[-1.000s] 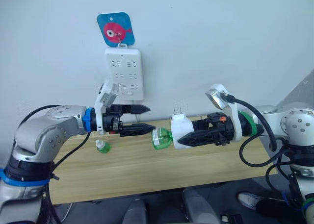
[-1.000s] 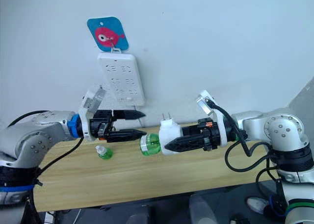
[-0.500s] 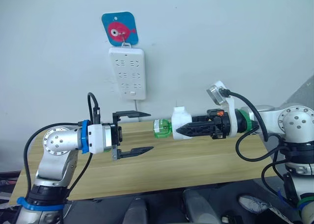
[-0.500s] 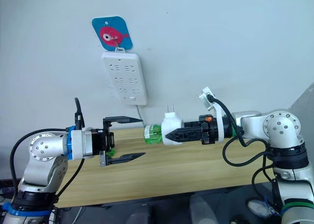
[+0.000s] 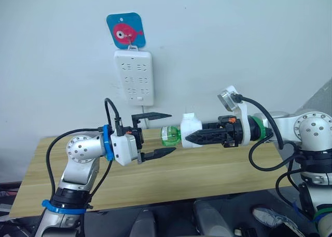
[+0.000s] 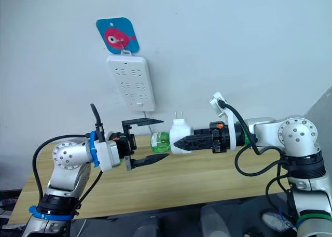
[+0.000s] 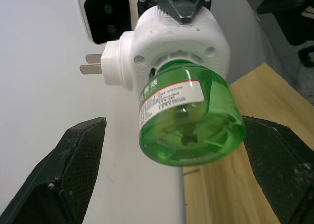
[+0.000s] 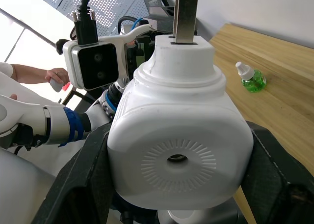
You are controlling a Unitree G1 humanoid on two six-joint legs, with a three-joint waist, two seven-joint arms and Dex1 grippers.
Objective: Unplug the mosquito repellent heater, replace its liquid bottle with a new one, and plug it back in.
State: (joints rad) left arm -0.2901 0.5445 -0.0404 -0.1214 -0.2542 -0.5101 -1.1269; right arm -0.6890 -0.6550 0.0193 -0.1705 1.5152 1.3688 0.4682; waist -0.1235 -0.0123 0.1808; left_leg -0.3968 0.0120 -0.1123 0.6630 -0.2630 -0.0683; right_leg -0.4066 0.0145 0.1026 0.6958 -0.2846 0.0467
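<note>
Your right gripper (image 5: 190, 139) is pinching the mosquito repellent heater (image 5: 190, 130); your left gripper (image 5: 165, 134) is gaping wide beside its green bottle (image 5: 170, 135).

The mosquito repellent heater (image 8: 179, 145) is smooth, faintly glossy white plastic with dull metal prongs (image 8: 185, 15), and its liquid bottle (image 7: 191, 118) is clear, shiny green plastic with a paper label. The table (image 5: 207, 169) is matt, pale wood with visible grain. The left gripper (image 7: 171, 185) has black fingers (image 7: 73, 165) with a fine rough texture.
</note>
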